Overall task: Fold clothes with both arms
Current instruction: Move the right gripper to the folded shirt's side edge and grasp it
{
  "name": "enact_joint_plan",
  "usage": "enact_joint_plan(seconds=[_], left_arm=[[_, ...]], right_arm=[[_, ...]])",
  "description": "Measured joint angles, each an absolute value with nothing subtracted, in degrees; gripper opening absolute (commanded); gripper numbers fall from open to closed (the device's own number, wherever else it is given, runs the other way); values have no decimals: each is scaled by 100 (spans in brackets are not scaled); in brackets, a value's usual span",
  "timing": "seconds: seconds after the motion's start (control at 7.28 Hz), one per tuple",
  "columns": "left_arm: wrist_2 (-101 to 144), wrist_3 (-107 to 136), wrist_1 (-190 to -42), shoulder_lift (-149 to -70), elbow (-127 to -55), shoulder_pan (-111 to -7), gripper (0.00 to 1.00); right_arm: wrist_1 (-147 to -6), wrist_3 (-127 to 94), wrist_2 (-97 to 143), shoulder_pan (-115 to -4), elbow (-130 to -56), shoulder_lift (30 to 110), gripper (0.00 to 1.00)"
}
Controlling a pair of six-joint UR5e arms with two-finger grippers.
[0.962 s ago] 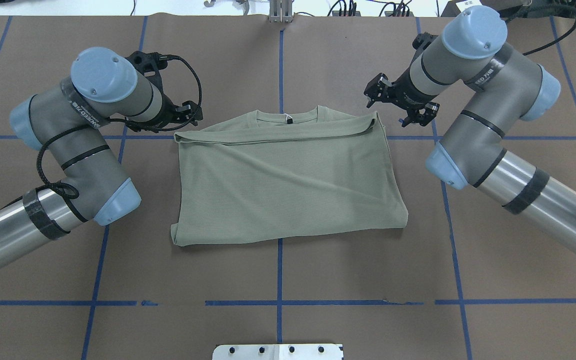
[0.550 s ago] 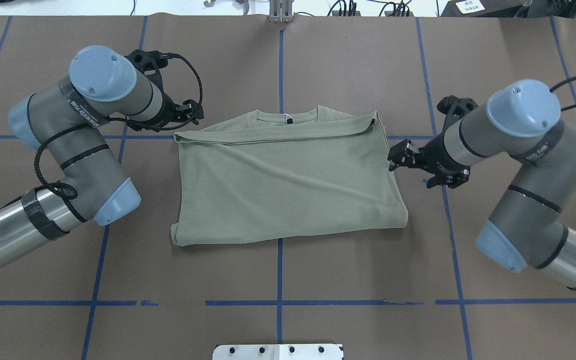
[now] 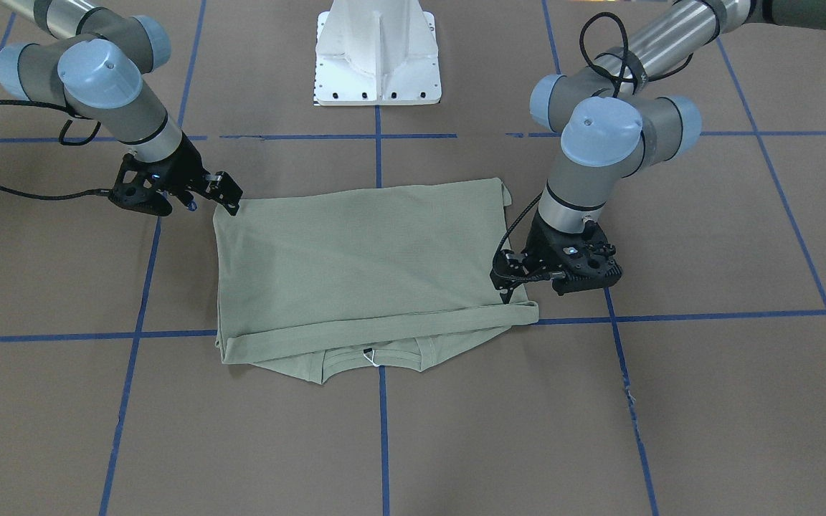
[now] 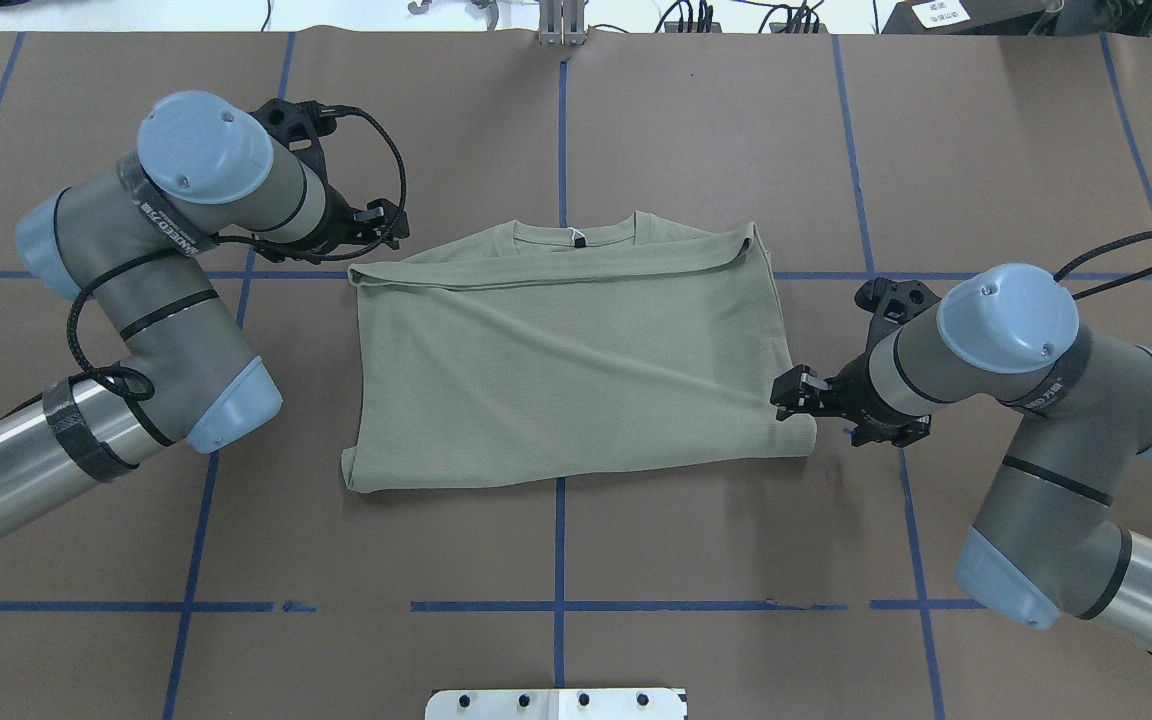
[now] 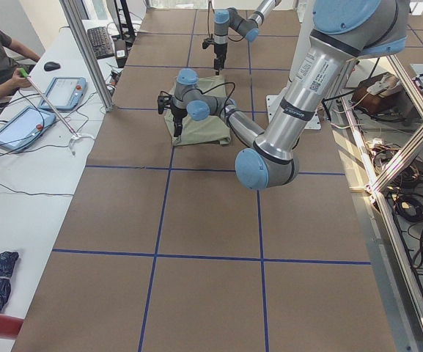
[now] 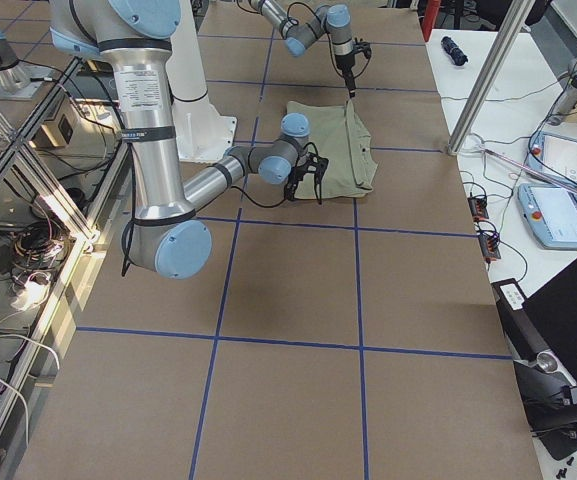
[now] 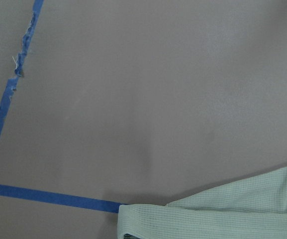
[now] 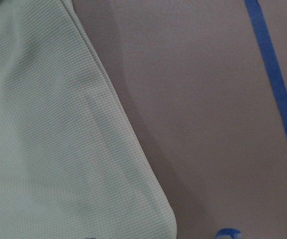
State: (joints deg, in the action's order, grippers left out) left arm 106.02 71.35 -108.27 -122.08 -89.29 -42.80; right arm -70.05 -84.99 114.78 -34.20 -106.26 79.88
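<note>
The green shirt (image 4: 576,370) is lying flat in the middle of the brown table (image 4: 696,140), folded into a rough rectangle. Its collar is pointing toward the far side, with a white neck label (image 4: 576,238) showing there. A folded-over band of cloth is running along the far edge from the left corner to the right corner, just near of the collar. The near edge is lying close to straight, crossing a blue tape line (image 4: 559,560).

The left gripper (image 4: 381,225) is hanging just beside the shirt's far left corner, pointing down at the end of the folded band. Whether its fingers are parted or pressed together is not clear. Its wrist camera is showing only that corner of cloth at the bottom of the picture, on bare table.

The right gripper (image 4: 786,395) is sitting at the shirt's right edge, just far of the near right corner. Its fingers are looking parted, with nothing between them. Whether they are touching the cloth cannot be told. Its wrist camera is looking down on the rounded near right corner, which is lying flat.
</note>
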Motion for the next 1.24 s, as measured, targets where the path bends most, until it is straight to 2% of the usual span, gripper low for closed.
enact_joint_plan(seconds=[0.27, 0.41, 0.69, 1.24], left_arm=[[10602, 7137, -10828, -12208, -8936, -4280, 99], [10600, 7135, -10828, -12208, -8938, -4280, 99], [10600, 7135, -10828, -12203, -8958, -4281, 99], [10600, 7133, -10830, -12192, -8972, -4284, 98]], right_arm=[[-7005, -8497, 11445, -3380, -10571, 7975, 81], [-7003, -8490, 11441, -3368, -10548, 7972, 74], [-6989, -8469, 11445, -3346, -10508, 7961, 1], [-7000, -8464, 11483, -3348, -10516, 7925, 0]])
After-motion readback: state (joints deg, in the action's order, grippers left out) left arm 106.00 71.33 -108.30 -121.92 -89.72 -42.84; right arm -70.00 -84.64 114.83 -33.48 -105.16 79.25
